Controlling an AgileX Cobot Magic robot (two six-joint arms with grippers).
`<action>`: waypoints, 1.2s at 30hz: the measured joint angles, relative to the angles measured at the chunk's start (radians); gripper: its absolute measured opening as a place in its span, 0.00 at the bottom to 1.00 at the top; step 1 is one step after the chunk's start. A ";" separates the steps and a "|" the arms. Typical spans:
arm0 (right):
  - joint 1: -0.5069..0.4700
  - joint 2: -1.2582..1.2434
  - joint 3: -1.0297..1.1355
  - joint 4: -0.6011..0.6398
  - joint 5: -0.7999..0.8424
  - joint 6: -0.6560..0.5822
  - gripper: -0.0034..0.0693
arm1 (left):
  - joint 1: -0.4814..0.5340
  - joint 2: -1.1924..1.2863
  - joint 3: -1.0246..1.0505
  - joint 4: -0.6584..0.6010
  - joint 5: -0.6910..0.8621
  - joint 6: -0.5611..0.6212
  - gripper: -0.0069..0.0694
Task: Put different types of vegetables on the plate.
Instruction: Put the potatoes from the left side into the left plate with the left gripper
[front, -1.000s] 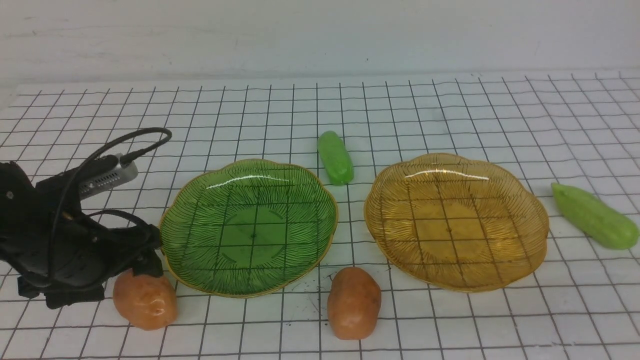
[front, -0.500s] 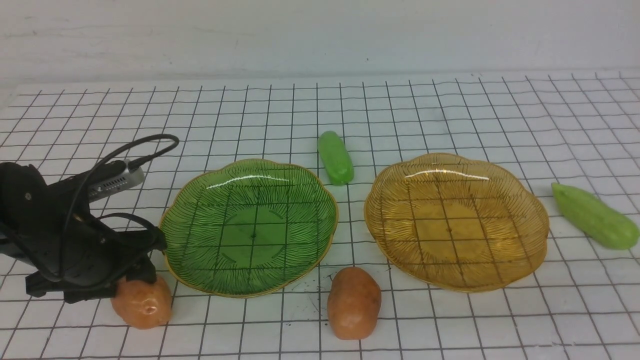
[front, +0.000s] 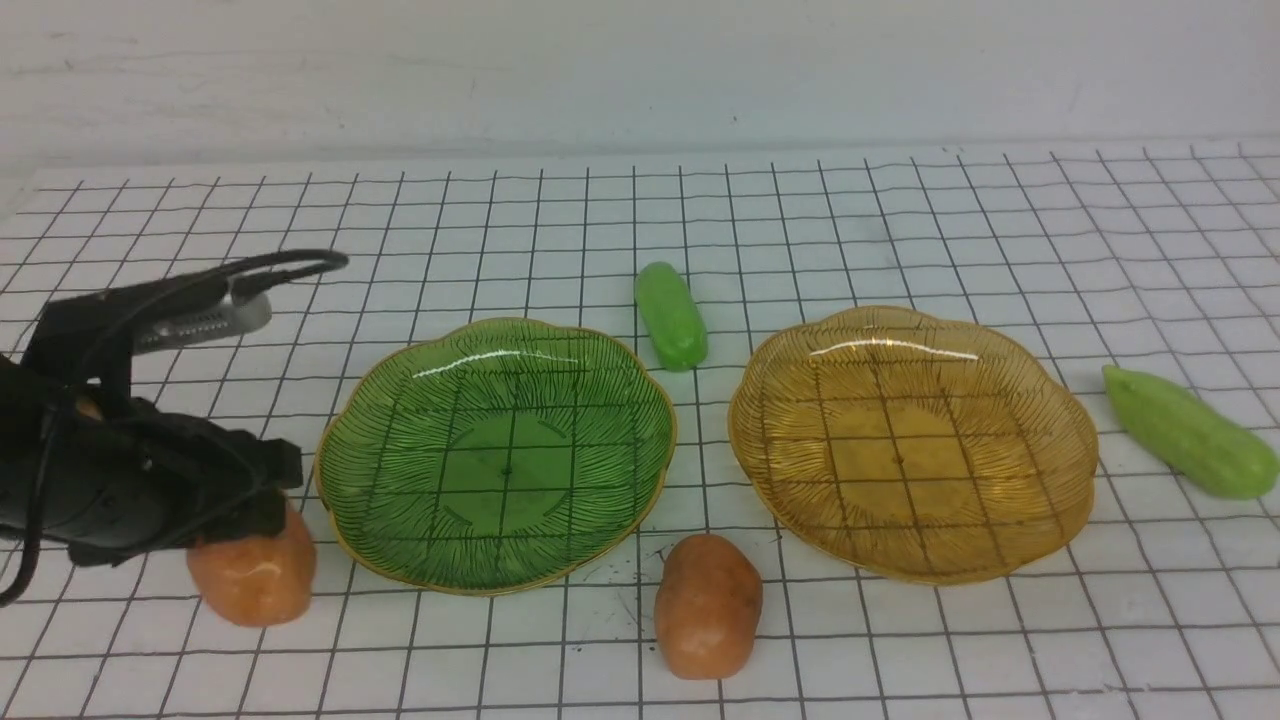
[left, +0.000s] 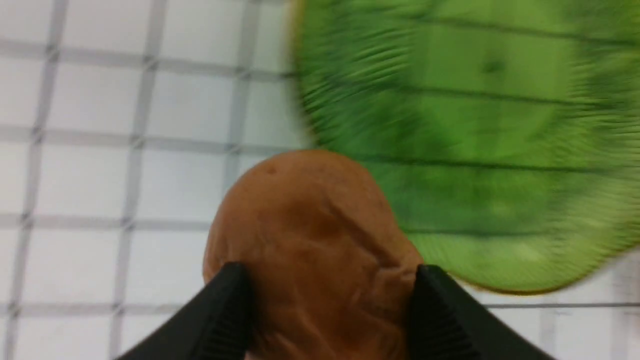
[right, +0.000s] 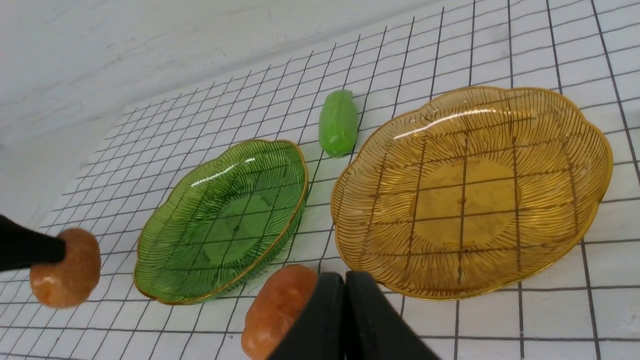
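White counter (front: 900, 200), ruled in a black grid and backed by a plain pale wall, carries everything you need. Your left pincer (left: 330, 285) is clamped on a glossy orange-brown oval toy potato (front: 250, 575) just beside the near-left rim of the ribbed green glass plate (front: 500, 450). You can tell from these views that it has cleared the counter. Your right pincer (right: 345, 287) has its jaws pressed together on nothing, poised over the near edge of the counter. The second potato (front: 708, 605) lies between the green plate and the ribbed amber glass plate (front: 910, 440), near their front rims. A short light-green toy cucumber (front: 670, 315) rests behind the gap between the plates, and a longer light-green toy cucumber (front: 1190, 432) sits to the right of the amber one. Expect these toys to be light, stiff and slick: the shine suggests hard plastic that could squirt out of a loose grip. Hold each potato across its narrow waist, as the left one is held now, and each cucumber across its middle, square to its length. No brand, label or writing can be read anywhere.
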 joint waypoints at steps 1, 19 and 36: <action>0.000 0.006 0.000 0.001 0.000 -0.004 0.03 | -0.026 0.005 -0.026 -0.050 -0.017 0.056 0.58; 0.010 0.528 -0.154 0.049 0.343 -0.242 0.03 | -0.116 0.418 -0.245 -0.214 -0.088 0.287 0.65; 0.488 1.152 -0.526 -0.105 0.135 -0.080 0.26 | -0.119 0.361 -0.375 -0.097 0.301 0.288 0.24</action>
